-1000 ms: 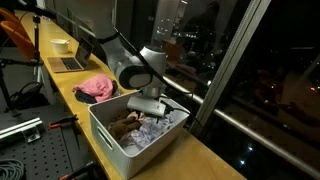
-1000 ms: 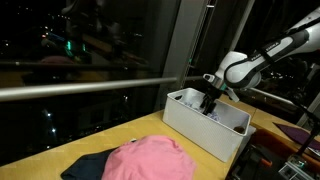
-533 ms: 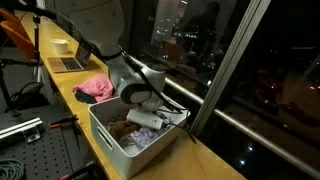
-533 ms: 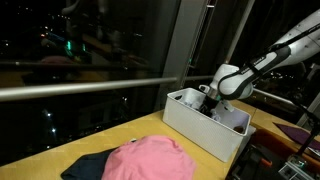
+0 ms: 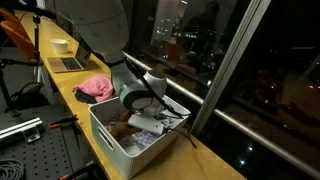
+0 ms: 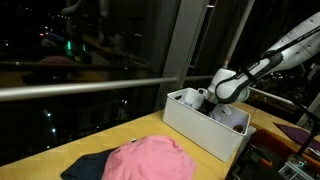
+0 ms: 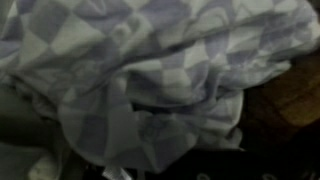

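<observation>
Fingers: buried among the laundry, so we cannot tell whether they stand wide, narrow or closed on anything. The gripper [image 5: 150, 118] reaches down into the white bin [image 5: 108, 140], close over a blue-and-white checked cloth [image 7: 150, 70] that fills the wrist view; we judge contact likely. The bin keeps the crumpled cloths gathered in one place. A pink cloth [image 6: 150, 158] lies outside it on the table [image 5: 60, 88]. We find no readable label or writing.

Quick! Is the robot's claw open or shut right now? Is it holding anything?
Gripper: down in the white bin, right against the checkered cloth; its fingers are hidden, so open, shut or holding cannot be told.
</observation>
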Controlling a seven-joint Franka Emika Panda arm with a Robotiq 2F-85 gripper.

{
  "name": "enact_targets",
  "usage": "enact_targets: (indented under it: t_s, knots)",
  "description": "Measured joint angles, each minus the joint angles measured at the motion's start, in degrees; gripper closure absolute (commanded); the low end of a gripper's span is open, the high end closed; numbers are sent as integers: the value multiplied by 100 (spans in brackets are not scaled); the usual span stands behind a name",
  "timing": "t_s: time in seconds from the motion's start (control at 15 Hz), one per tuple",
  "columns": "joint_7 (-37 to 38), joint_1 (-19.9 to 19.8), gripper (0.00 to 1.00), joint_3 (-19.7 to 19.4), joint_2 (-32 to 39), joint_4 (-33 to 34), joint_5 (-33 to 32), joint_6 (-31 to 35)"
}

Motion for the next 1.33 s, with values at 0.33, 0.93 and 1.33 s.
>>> enact_targets:
  t_s: [0.33, 0.93, 1.33]
  knots:
    - [15, -11, 87, 0, -37, -8, 0, 16]
    - [180, -17, 100, -1, -973, -765, -25, 262]
    - [477, 121, 100, -95, -2868, -1683, -491, 317]
